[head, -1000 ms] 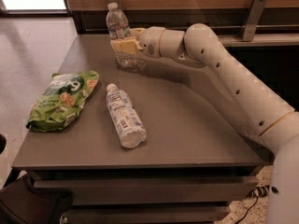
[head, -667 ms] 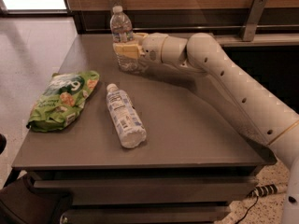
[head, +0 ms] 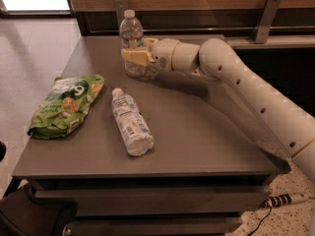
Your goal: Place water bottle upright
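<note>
Nearest, on the grey surface (head: 206, 146): a larger clear plastic bottle with a big white printed label (head: 130, 124), flat on its side, cap pointing away. Left of it, a crumpled green snack bag (head: 66, 104), well apart from the work. Farther back, near the far edge: the small clear ribbed plastic bottle with a white cap (head: 131, 33), upright, pinched at mid-body by the yellowish claw (head: 134, 55) of the white arm (head: 236, 82) reaching in from the right. Compared with a second ago, carried slightly rightward and lowered, base now seemingly at the surface. Likely meaning: uprighting all but done, only release and a clean withdrawal left. Some risk of a topple if brushed on the way out.
</note>
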